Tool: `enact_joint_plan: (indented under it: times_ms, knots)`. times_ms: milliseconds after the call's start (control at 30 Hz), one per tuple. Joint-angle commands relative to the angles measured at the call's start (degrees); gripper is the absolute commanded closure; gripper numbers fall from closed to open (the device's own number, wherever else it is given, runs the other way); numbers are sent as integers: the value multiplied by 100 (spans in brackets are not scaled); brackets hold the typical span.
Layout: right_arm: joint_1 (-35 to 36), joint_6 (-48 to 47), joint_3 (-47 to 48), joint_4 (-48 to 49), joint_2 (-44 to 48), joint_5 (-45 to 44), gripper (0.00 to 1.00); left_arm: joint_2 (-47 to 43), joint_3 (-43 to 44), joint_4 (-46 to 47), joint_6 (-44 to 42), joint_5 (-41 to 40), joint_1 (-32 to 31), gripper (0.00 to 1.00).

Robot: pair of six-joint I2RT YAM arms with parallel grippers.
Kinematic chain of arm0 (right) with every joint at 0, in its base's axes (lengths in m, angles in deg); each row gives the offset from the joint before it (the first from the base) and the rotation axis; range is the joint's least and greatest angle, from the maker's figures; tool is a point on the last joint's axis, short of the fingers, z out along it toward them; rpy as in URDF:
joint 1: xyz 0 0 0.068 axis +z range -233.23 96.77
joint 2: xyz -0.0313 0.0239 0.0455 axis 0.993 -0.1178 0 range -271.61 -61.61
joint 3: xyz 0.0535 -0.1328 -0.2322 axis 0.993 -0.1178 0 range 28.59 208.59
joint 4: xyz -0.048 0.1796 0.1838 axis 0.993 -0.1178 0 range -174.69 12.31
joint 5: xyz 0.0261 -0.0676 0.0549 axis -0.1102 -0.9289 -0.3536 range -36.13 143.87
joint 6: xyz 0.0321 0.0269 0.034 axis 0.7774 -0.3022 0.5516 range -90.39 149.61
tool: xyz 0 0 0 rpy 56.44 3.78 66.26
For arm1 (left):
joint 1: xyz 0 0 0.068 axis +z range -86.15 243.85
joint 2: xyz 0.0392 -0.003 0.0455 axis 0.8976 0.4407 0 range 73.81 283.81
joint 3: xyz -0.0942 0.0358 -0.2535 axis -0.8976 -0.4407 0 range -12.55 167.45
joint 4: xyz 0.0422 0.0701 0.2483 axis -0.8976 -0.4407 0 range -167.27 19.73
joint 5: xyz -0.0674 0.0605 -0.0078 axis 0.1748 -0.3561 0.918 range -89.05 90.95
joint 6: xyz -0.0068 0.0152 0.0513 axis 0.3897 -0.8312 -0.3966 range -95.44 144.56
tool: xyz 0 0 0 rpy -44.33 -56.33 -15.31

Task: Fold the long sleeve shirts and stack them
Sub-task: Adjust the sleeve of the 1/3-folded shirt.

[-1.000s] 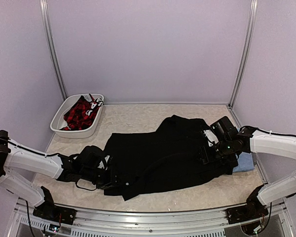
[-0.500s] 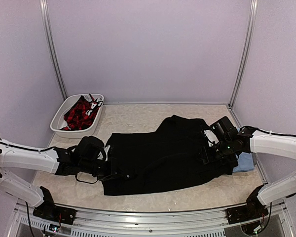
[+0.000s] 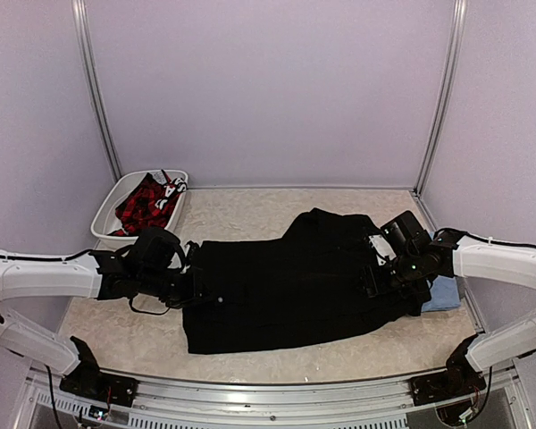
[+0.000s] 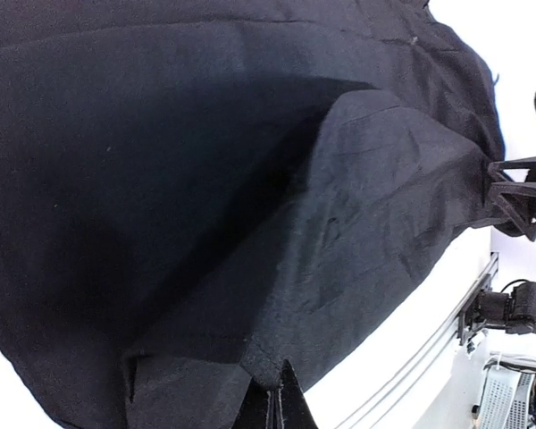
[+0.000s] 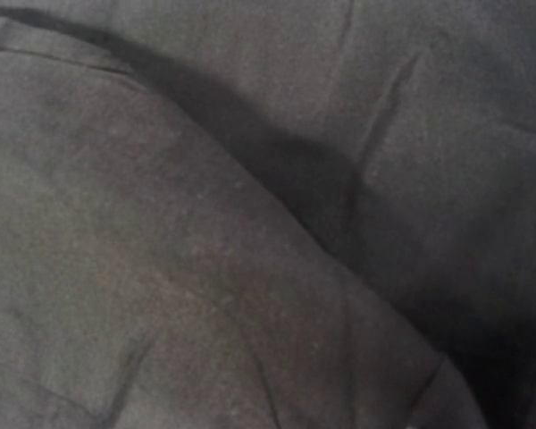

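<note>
**While the left tool is pinching the hem, the black shirt is lying mid-fold**

While the left tool [image 4: 273,404] is clenching tight on the near-left edge of the black shirt [image 3: 286,286], a flap of cloth is standing up off the layer beneath and throwing a dark shadow under itself. I am reading this as the hem being brought over toward the middle for a fold.

The shirt is sprawling across the centre of the surface [image 3: 250,210], roughly square-edged at the left and bunching into a hump at the far right. The right tool [image 3: 372,279] is hovering open over the shirt's right end, not pinning it. Its wrist view is showing nothing but cloth.

The light blue shirt [image 3: 442,293] is peeking out at the right edge, just beside the black one and partly under the right arm. It is lying flat and looks already folded, so it is likely the base of the stack.

The black fabric is showing as thin, matte and woven, creasing softly and draping limp. The surface is looking mottled beige. A white tub [image 3: 107,228] at the far left is holding red plaid cloth [image 3: 145,206], well apart.
</note>
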Motion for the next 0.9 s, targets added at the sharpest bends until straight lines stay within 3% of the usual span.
enact_joint_plan:
  times_ms: [0, 33, 133, 267, 500, 667, 867]
  knots:
    - [39, -44, 74, -46, 49, -45, 38, 139, -96, -127, -159, 0, 52, 100]
    - [41, -50, 90, -51, 36, -44, 37, 173, -128, -92, -154, -4, 54, 100]
    - [47, -59, 125, -64, 28, -44, 38, 266, -159, 24, -198, -53, 93, 87]
    - [70, -73, 204, -116, 179, -149, 37, 399, 27, -20, -417, -285, 129, 50]
    - [149, 39, 399, -439, 683, -407, 37, -335, 168, -305, -751, -1132, 75, 16]
    - [208, 60, 604, -623, 583, -635, 36, -502, 69, -563, -806, -1132, 59, 12]
    - [254, -98, 888, -404, 131, -560, 36, 96, 252, 1, -1219, -694, 132, 12]
